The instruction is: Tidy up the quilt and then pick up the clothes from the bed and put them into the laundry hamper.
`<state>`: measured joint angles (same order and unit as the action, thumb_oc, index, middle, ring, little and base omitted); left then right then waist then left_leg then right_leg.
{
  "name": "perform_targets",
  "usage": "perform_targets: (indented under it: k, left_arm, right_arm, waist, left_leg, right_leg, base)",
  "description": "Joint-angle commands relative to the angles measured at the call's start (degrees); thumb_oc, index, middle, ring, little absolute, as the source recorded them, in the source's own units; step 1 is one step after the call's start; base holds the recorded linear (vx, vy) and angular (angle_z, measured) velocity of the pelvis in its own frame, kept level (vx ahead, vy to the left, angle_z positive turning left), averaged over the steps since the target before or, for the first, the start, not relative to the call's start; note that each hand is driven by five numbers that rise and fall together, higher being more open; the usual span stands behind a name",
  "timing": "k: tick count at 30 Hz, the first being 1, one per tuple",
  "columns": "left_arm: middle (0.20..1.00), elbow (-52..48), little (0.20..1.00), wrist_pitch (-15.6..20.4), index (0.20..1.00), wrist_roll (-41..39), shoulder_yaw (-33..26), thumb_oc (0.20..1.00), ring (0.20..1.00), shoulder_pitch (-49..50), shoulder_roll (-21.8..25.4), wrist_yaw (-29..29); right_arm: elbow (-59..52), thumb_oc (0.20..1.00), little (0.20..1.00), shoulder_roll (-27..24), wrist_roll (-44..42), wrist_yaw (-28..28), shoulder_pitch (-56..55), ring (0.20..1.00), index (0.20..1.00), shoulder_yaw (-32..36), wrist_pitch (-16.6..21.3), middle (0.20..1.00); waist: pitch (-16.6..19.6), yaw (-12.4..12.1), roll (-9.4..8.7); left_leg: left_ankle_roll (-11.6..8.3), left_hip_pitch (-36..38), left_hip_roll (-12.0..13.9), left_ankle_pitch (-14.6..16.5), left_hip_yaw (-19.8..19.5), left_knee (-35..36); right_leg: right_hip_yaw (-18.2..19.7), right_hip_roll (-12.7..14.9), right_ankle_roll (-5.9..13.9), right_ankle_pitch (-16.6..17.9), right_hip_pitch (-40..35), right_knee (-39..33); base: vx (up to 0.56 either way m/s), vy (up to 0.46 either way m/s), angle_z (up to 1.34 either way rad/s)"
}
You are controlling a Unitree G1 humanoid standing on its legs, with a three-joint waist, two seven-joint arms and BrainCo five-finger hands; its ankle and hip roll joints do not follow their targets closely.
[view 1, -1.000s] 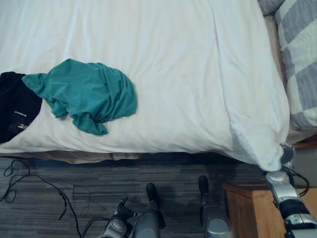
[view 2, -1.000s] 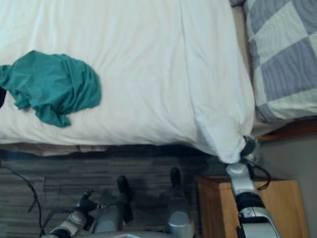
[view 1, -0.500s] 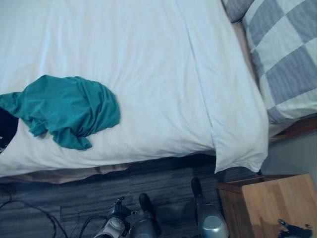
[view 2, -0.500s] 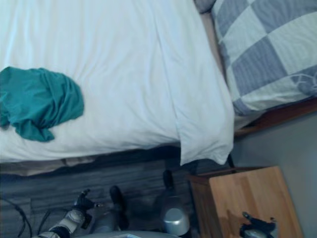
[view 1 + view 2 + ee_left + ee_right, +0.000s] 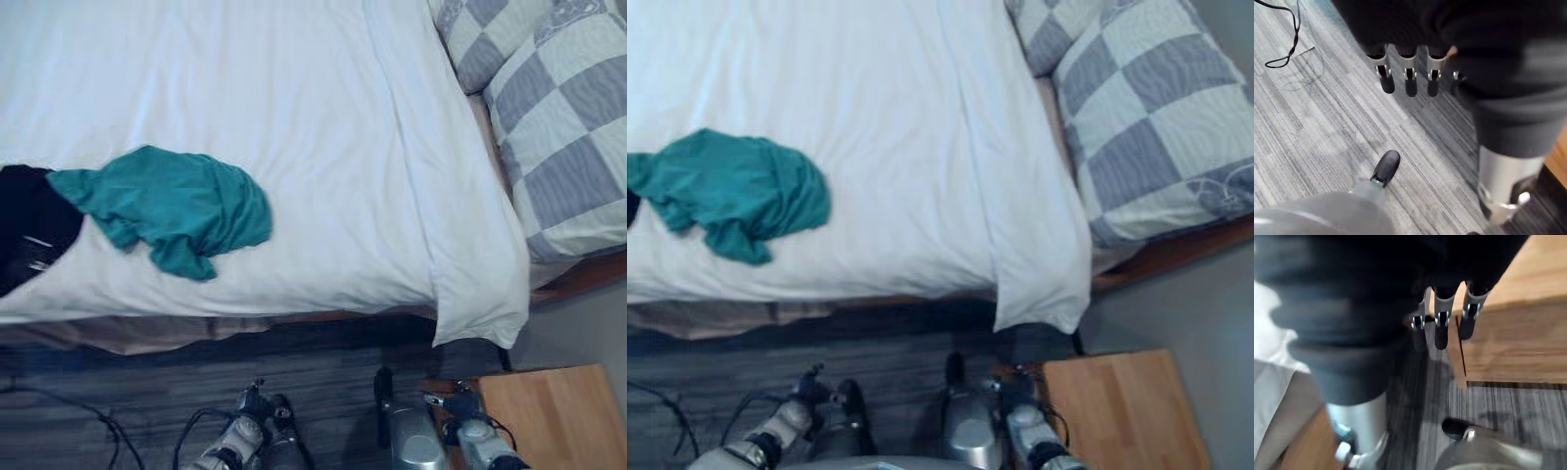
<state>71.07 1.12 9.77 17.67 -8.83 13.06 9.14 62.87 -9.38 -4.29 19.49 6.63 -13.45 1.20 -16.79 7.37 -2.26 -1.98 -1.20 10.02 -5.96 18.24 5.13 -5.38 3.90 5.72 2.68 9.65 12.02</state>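
Nearest to us, our left hand [image 5: 250,406] hangs low over the grey striped carpet [image 5: 1312,127], fingers [image 5: 1387,78] straight and loose, holding nothing. Our right hand [image 5: 456,406] hangs at the same level beside the wooden nightstand [image 5: 549,416]; its fingers [image 5: 1441,328] also point down relaxed and empty, just in front of the nightstand's side panel.

Beyond both hands lies the edge of the bed, where the white quilt [image 5: 294,147] is spread flat across the mattress. Its near right corner [image 5: 480,308] drapes over the bedside, above and just beyond our right hand without touching it.

The clothes lie well apart from either hand, on top of the quilt toward the left. The teal T-shirt [image 5: 171,206] sits crumpled near the bed's front edge, up and beyond our left hand. The black garment [image 5: 29,230] lies just to its left, touching the shirt's sleeve.

Farthest right, two grey-and-white checked pillows [image 5: 568,127] rest at the head of the bed, beside the quilt's right edge.

The left eye view takes in only the right part of the black garment, while the right eye view catches a mere sliver [image 5: 631,208] at its left edge. The wrist views show the straight fingers; the head views show the bed.
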Motion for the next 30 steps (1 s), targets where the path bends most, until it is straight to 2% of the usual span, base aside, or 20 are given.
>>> perform_targets:
  k: [1,2,3,4,5,7,11,12,15,16,18,20,21,22,23,26,27,28,29,30]
  left_arm:
    - [1.0,2.21,1.0,0.67,1.0,-1.52,0.11,1.0,1.0,-0.74,0.92,1.18]
    - [1.0,0.23,1.0,2.06,1.0,-6.1,-0.86,1.0,1.0,-2.19,-0.41,2.74]
    - [1.0,0.23,1.0,2.06,1.0,-6.1,-0.86,1.0,1.0,-2.18,-0.41,2.74]
    - [1.0,-0.83,1.0,2.44,1.0,-9.03,-1.69,1.0,1.0,-2.53,-1.15,3.06]
    - [1.0,-1.12,1.0,2.62,1.0,-11.79,-2.64,1.0,1.0,-2.47,-2.03,3.27]
    - [1.0,-0.31,1.0,2.72,1.0,-11.35,-2.69,1.0,1.0,-1.68,-2.51,3.53]
    - [1.0,0.32,1.0,2.51,1.0,-9.3,-2.01,1.0,1.0,0.06,-2.91,3.81]
    - [1.0,0.79,1.0,2.2,1.0,-8.56,-1.92,1.0,1.0,0.76,-2.96,3.54]
    - [1.0,1.83,1.0,1.62,1.0,-7.41,-1.04,1.0,1.0,0.17,-2.58,2.59]
    - [1.0,1.66,1.0,1.22,1.0,-6.43,0.19,1.0,1.0,-1.35,-1.36,2.16]
    - [1.0,1.45,1.0,1.18,1.0,-6.47,-0.01,1.0,1.0,-1.62,-0.49,1.82]
    - [1.0,1.1,1.0,1.14,1.0,-5.27,-0.04,1.0,1.0,-1.53,0.83,1.51]
    - [1.0,1.05,1.0,1.13,1.0,-5.25,-0.13,1.0,1.0,-1.57,0.87,1.5]
    - [1.0,1.44,1.0,0.12,1.0,-3.72,-0.22,1.0,1.0,-1.76,1.96,1.07]
    - [1.0,1.93,1.0,-0.03,1.0,-3.11,-0.07,1.0,1.0,-1.73,2.23,0.86]
    - [1.0,3.02,1.0,-0.5,1.0,-1.78,-0.04,1.0,1.0,-1.51,2.54,0.22]
    - [1.0,3.78,1.0,-0.12,1.0,-1.03,-0.28,1.0,1.0,-1.35,2.52,-0.12]
    - [1.0,4.28,1.0,0.08,1.0,-0.43,-0.57,1.0,1.0,-0.78,2.08,-0.15]
    - [1.0,4.29,1.0,0.09,1.0,-0.43,-0.58,1.0,1.0,-0.78,2.06,-0.14]
    - [1.0,4.33,1.0,0.22,1.0,-1.05,-0.71,1.0,1.0,-0.77,1.68,-0.09]
  right_arm:
    - [-0.3,1.0,1.0,0.12,0.87,-1.2,2.28,1.0,1.0,-0.32,0.28,1.0]
    - [0.81,1.0,1.0,-0.45,1.9,-1.18,4.44,1.0,1.0,-2.23,0.08,1.0]
    - [0.81,1.0,1.0,-0.45,1.9,-1.18,4.44,1.0,1.0,-2.24,0.08,1.0]
    - [1.74,1.0,1.0,-0.75,2.87,-1.15,5.57,1.0,1.0,-3.31,-0.35,1.0]
    - [1.81,1.0,1.0,-0.4,4.84,-1.39,6.64,1.0,1.0,-5.99,-1.15,1.0]
    - [0.1,1.0,1.0,0.44,6.28,-2.26,6.36,1.0,1.0,-8.39,-1.08,1.0]
    - [-1.84,1.0,1.0,0.11,8.69,-4.77,4.7,1.0,1.0,-11.06,-0.73,1.0]
    - [-1.41,1.0,1.0,0.33,8.54,-5.36,2.94,1.0,1.0,-10.35,-0.72,1.0]
    - [0.14,1.0,1.0,0.13,9.39,-5.61,1.69,1.0,1.0,-8.43,-1.38,1.0]
    - [1.35,1.0,1.0,0.72,8.6,-5.52,2.07,1.0,1.0,-7.34,-2.16,1.0]
    - [1.04,1.0,1.0,0.87,7.77,-5.58,2.11,1.0,1.0,-6.87,-1.97,1.0]
    - [0.24,1.0,1.0,1.11,7.93,-5.71,1.49,1.0,1.0,-6.96,-1.22,1.0]
    - [0.18,1.0,1.0,1.13,7.94,-5.7,1.55,1.0,1.0,-7.0,-1.22,1.0]
    - [-0.11,1.0,1.0,0.87,7.93,-5.28,1.14,1.0,1.0,-7.12,-0.93,1.0]
    - [-0.12,1.0,1.0,0.81,7.84,-5.12,1.21,1.0,1.0,-7.18,-0.83,1.0]
    - [0.34,1.0,1.0,0.85,8.25,-5.13,0.75,1.0,1.0,-7.4,-0.75,1.0]
    - [0.55,1.0,1.0,0.55,8.48,-5.24,0.26,1.0,1.0,-7.35,-0.53,1.0]
    - [1.54,1.0,1.0,0.31,8.63,-5.72,-0.19,1.0,1.0,-7.9,-0.39,1.0]
    - [1.57,1.0,1.0,0.3,8.62,-5.72,-0.18,1.0,1.0,-7.91,-0.37,1.0]
    - [2.28,1.0,1.0,0.11,8.89,-5.76,-0.18,1.0,1.0,-8.06,-0.55,1.0]
  waist:
    - [-1.35,-2.1,0.23]
    - [-2.55,-3.43,0.92]
    - [-2.47,-3.43,0.94]
    - [-3.02,-3.97,1.68]
    - [-2.87,-4.66,2.68]
    - [-1.57,-4.4,2.52]
    - [2.1,-3.78,2.01]
    - [3.93,-2.97,2.42]
    - [4.91,-1.91,1.34]
    - [3.8,-1.18,0.3]
    - [3.29,-1.22,0.26]
    - [1.8,0.37,0.65]
    - [1.87,0.13,0.64]
    - [-0.39,2.98,1.15]
    - [-0.3,3.48,1.22]
    - [0.47,4.39,1.44]
    - [1.1,4.73,1.54]
    - [1.73,5.48,1.97]
    - [1.64,5.44,1.99]
    - [1.66,5.05,1.79]
  left_leg:
    - [-0.29,1.77,-7.74,5.11,1.35,-0.29]
    - [-3.19,-7.65,-6.67,5.43,4.24,-12.68]
    - [-3.19,-7.75,-6.65,5.44,4.24,-12.72]
    - [-5.44,-10.45,-4.74,4.43,5.16,-16.38]
    - [-7.88,-10.45,-0.98,1.77,4.82,-17.3]
    - [-6.92,-6.69,2.23,2.09,4.39,-13.2]
    - [-7.94,-1.82,12.35,-4.37,3.78,-5.07]
    - [-9.07,0.77,12.98,-4.96,6.78,-0.49]
    - [-9.32,0.68,10.12,-2.67,6.75,-0.13]
    - [-7.64,1.98,6.64,-0.73,7.33,-0.13]
    - [-6.77,3.27,5.81,0.26,9.68,-0.13]
    - [-5.85,5.38,4.21,2.61,10.48,-0.13]
    - [-5.4,4.81,4.39,1.75,11.26,-0.13]
    - [-4.62,6.22,2.05,3.21,11.93,-0.13]
    - [-4.63,7.6,0.48,5.15,11.57,-0.13]
    - [-3.71,9.51,-1.92,7.64,11.81,-0.13]
    - [-3.12,10.63,-3.29,9.28,12.01,-0.13]
    - [-3.67,10.72,-4.0,9.67,12.06,-4.97]
    - [-3.77,10.66,-3.79,9.96,12.09,-5.47]
    - [-5.61,8.18,-2.09,8.81,12.71,-13.93]
  right_leg:
    - [2.21,0.33,1.93,-3.81,-7.58,-12.31]
    - [0.56,3.03,1.07,-3.9,-9.27,-17.02]
    - [0.56,3.02,1.07,-3.88,-9.19,-17.02]
    - [0.29,3.67,0.68,-4.95,-9.24,-17.02]
    - [-0.84,4.88,0.73,-5.37,-9.74,-17.02]
    - [-1.72,7.14,2.06,-4.45,-10.64,-17.02]
    - [-3.63,13.2,5.04,-2.52,-10.5,-17.02]
    - [-5.96,14.74,6.32,-2.26,-12.06,-17.02]
    - [-7.35,18.3,7.84,2.13,-13.58,-16.83]
    - [-7.56,21.19,7.07,7.8,-11.65,-10.5]
    - [-8.7,21.76,6.21,8.12,-9.9,-7.81]
    - [-7.11,16.91,5.24,4.2,-5.33,-0.59]
    - [-7.14,16.75,4.55,4.78,-4.47,-0.5]
    - [-5.59,5.0,3.62,-1.13,1.19,1.16]
    - [-7.12,3.0,3.59,-2.81,0.5,-0.63]
    - [-10.61,0.49,2.31,-3.45,-0.44,-4.49]
    - [-10.03,0.11,1.67,-3.94,-2.46,-7.02]
    - [-5.71,-1.3,-0.1,-5.02,-5.94,-10.66]
    - [-5.67,-1.42,-0.17,-4.91,-6.19,-10.94]
    - [-5.35,-1.61,-1.46,-4.9,-8.25,-12.87]
  base:
    - [-0.19,0.225,-0.13]
    - [-0.24,0.153,0.09]
    - [-0.3,0.147,0.62]
    - [-0.13,0.215,0.88]
    - [-0.12,0.323,0.78]
    - [0.03,0.412,0.21]
    - [0.09,0.563,0.05]
    - [0.18,0.735,0.45]
    - [0.12,0.453,1.02]
    - [0.11,0.495,0.88]
    - [0.09,0.431,0.28]
    - [0.06,0.45,-0.13]
    - [0.0,0.545,-0.26]
    - [0.1,0.485,-0.15]
    - [0.15,0.499,-0.06]
    - [0.19,0.189,0.07]
    - [0.24,0.156,0.23]
    - [0.24,0.151,0.37]
    - [0.23,0.061,0.49]
    - [0.2,-0.025,0.38]
